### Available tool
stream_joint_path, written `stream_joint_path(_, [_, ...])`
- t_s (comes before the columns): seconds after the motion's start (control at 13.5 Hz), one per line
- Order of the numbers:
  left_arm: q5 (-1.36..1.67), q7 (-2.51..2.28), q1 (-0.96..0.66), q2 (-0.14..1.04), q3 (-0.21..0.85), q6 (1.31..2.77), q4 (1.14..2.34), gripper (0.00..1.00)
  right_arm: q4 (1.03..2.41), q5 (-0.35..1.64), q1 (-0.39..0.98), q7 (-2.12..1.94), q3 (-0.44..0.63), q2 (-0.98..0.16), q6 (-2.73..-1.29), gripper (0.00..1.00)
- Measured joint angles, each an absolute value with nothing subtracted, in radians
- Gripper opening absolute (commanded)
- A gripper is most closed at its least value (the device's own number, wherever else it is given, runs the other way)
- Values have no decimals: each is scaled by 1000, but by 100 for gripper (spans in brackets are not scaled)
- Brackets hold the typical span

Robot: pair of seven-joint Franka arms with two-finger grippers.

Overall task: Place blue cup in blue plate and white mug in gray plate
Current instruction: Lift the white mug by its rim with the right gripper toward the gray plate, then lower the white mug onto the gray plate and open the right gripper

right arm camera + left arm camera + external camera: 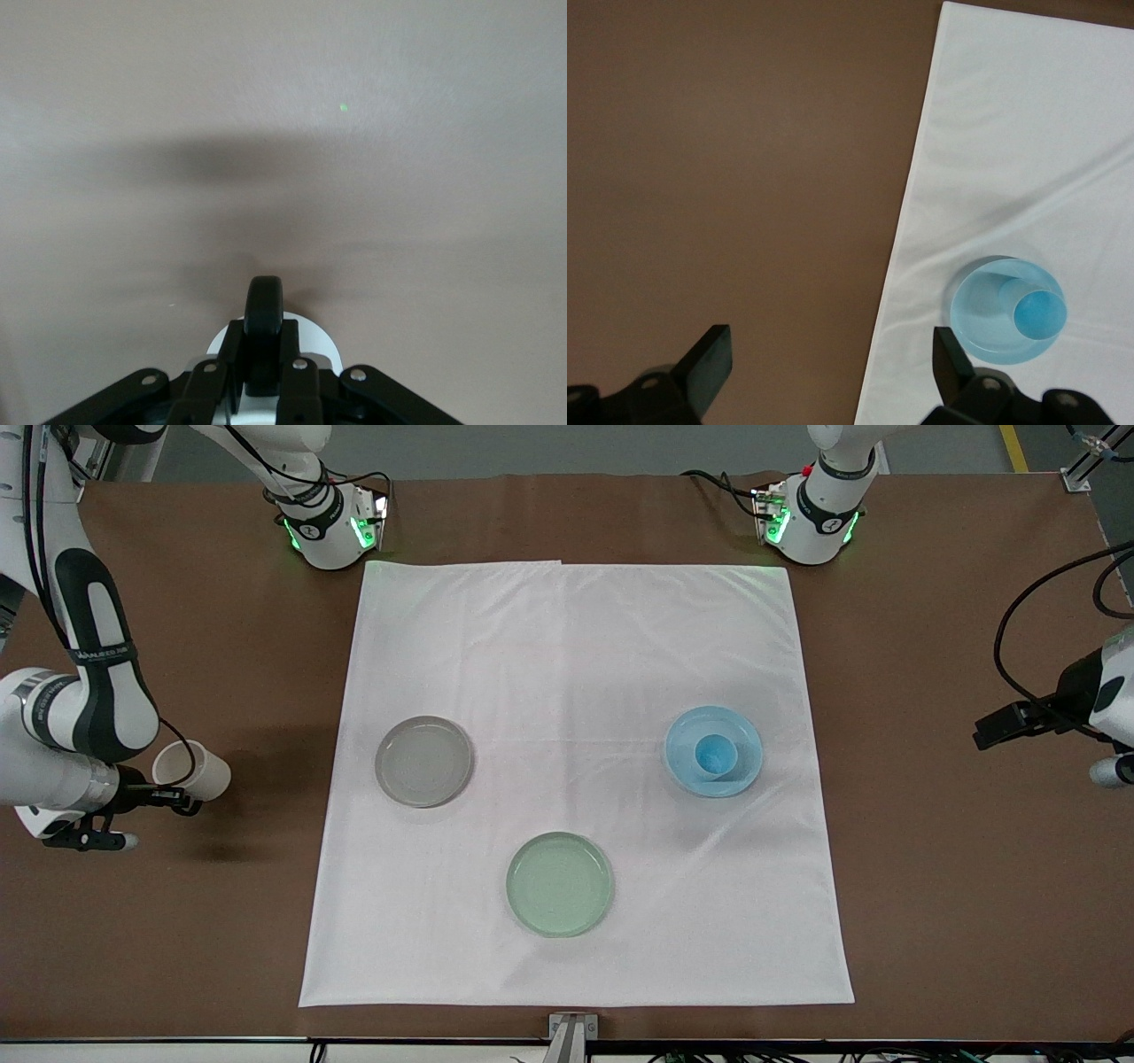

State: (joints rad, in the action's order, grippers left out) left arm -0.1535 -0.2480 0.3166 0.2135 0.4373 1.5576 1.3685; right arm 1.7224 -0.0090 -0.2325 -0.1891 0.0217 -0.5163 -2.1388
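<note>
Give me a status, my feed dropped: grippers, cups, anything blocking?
Right gripper shut on white mug, over bare table at right arm's end. Left gripper open, still moving. Blue cup in blue plate. Gray plate unobstructed.

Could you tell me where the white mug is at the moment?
The white mug is held tilted in the right gripper, over the bare brown table off the white cloth's edge at the right arm's end, beside the empty gray plate.
</note>
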Motion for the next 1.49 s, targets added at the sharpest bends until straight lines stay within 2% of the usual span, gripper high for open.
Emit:
stream_joint_path(0.07, [-143,-222,268,181,393,1511,1369,100,1707,-9,-222,-189,18,-489,-2082,4])
stream_joint_path(0.22, [-72,-198,115,120,234,1419,1388,100,1679,-6,-177,-180,11,-431,-1961,4])
stream_joint_path(0.45, [-34,-182,-8,36,88,1409,1477,100,1671,-3,-36,14,4,-372,-1860,4])
stream_joint_path(0.59, [-32,-180,-18,-14,70,1429,1541,100,1673,5,88,179,-1,-371,-1850,4])
stream_joint_path(0.74, [-32,-173,-18,-24,64,1448,1550,100,1680,59,179,274,-1,-380,-1856,4])
stream_joint_path(0.97, [-36,-110,-17,0,57,1465,1512,100,1698,145,235,299,0,-418,-1931,4])
stream_joint_path(1.26, [-36,-106,-32,32,63,1466,1491,100,1700,154,312,381,0,-513,-2044,3])
stream_joint_path(1.49, [-36,-105,-22,68,57,1483,1490,100,1700,154,336,390,1,-545,-2070,4])
